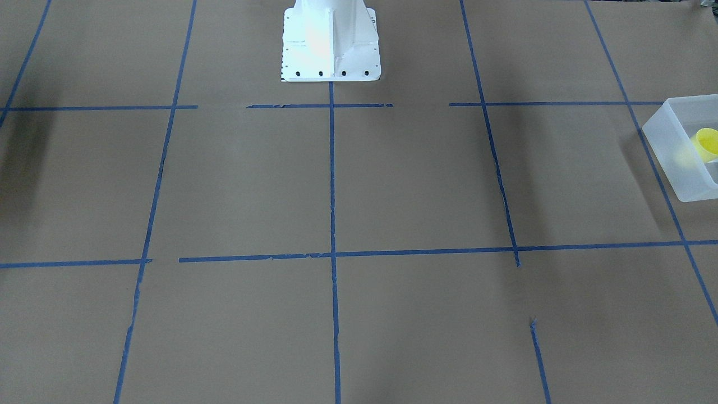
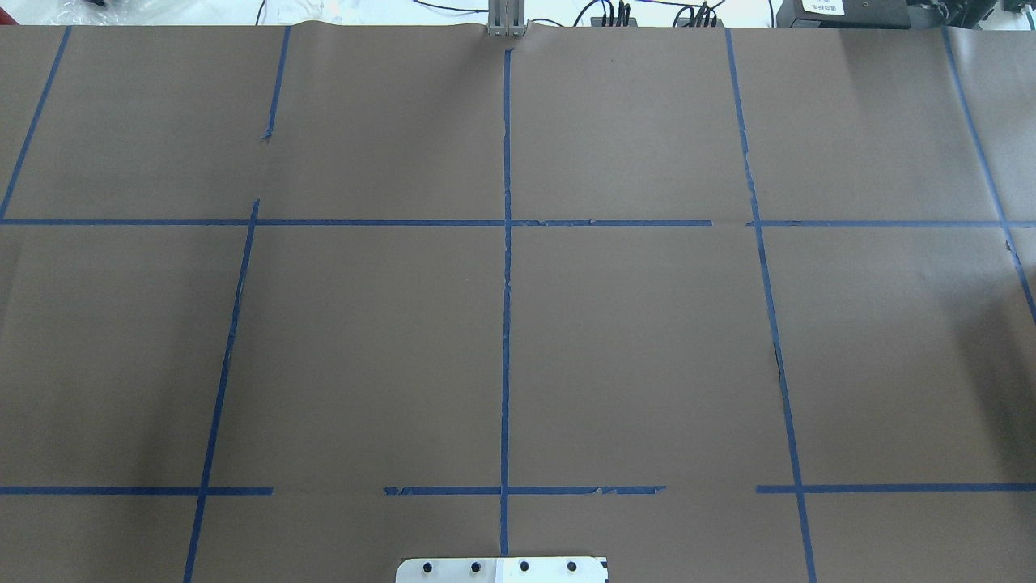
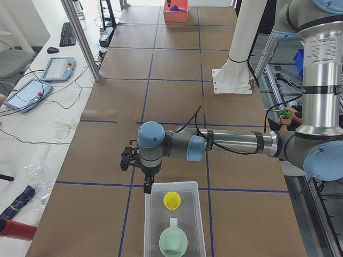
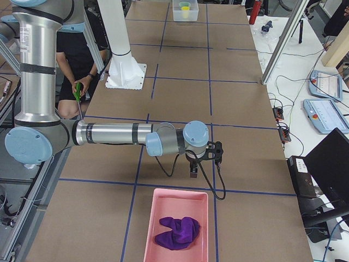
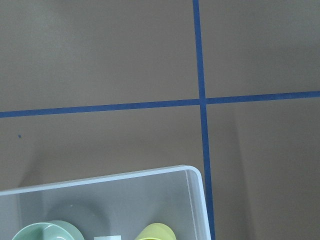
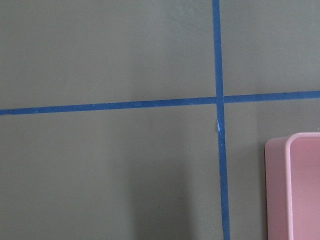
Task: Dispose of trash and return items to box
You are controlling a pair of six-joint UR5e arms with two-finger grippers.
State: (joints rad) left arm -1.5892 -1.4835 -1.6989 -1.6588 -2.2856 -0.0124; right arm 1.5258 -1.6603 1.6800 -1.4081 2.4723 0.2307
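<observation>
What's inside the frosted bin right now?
The bin holds a yellow cup, a green bowl and a small white rectangle between them. Anything under the cup or bowl is hidden.

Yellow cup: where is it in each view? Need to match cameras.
Front-facing: yellow cup at right edge, inside the box.
Overhead: not in it.
Exterior left: cup bottom centre, in box.
Exterior right: cup top centre, far end.
Left wrist: cup at bottom edge, cut off.
Right wrist: not in it.
Landmark: the box around it.
</observation>
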